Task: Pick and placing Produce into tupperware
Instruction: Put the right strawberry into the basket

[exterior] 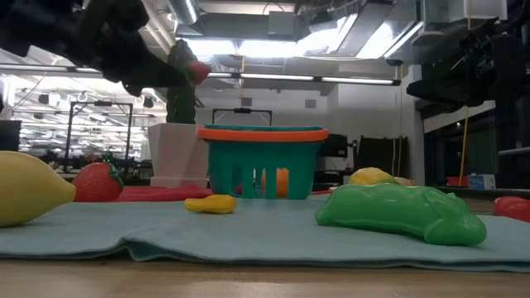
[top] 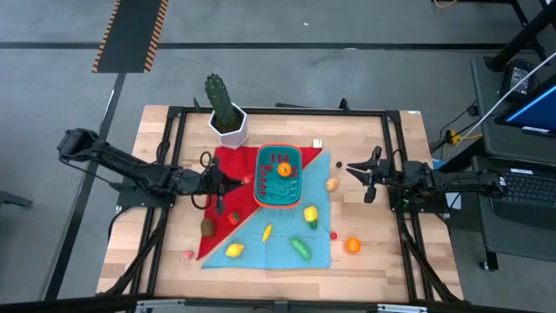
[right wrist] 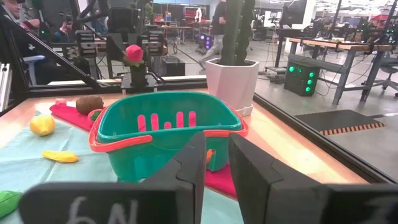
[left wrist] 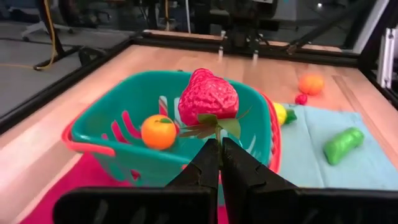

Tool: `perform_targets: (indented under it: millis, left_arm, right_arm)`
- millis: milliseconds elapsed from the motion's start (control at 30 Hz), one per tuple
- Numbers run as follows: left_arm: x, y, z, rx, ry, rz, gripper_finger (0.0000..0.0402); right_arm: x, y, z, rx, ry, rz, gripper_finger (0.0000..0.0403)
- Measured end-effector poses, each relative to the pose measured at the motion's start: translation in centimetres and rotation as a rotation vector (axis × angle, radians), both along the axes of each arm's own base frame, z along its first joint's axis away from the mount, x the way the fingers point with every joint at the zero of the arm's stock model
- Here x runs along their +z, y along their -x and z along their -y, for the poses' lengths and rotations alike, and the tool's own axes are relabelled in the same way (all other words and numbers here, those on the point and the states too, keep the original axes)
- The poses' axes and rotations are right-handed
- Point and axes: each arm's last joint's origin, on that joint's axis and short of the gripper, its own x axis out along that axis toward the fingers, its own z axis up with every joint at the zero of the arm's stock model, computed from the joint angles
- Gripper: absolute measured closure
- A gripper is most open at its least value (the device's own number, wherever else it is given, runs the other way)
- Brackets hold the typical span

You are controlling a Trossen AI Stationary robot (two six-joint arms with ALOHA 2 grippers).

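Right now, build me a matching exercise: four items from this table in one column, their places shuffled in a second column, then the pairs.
1. strawberry
2. orange
3. cactus
4. green pepper

A. inside the tupperware
B. lying on the teal cloth
C. held by its leaves in the left gripper
D. standing in a white pot

Pairs: 1-C, 2-A, 3-D, 4-B

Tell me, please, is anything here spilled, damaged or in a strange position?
Nothing looks spilled or damaged. The tupperware stands upright with an orange inside. The left end effector holds a strawberry by its leaves beside the container. The other produce lies scattered on the cloths and table, as expected for this task.
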Motion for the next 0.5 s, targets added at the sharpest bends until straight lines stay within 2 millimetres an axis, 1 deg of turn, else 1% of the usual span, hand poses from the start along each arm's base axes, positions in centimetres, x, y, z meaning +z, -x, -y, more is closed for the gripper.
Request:
perform_targets:
  millis: [133, 300, 500]
  left_arm:
    - [-0.4, -1.0, -0.6, -0.049, -0.014, 0.01, 0.0401]
    - [-0.9, -2.7, -1.6, -0.07, -0.019, -0.007, 0.0401]
    - [0.0, -5.2, -2.7, -0.122, -0.078, -0.024, 0.0401]
  right_arm:
    - [0.0, 0.0, 0.0, 0.0, 0.003, 0.0, 0.033]
    - [0.0, 0.0, 0.0, 0.0, 0.019, -0.005, 0.033]
    - [0.0, 0.0, 0.0, 0.0, 0.022, -0.006, 0.033]
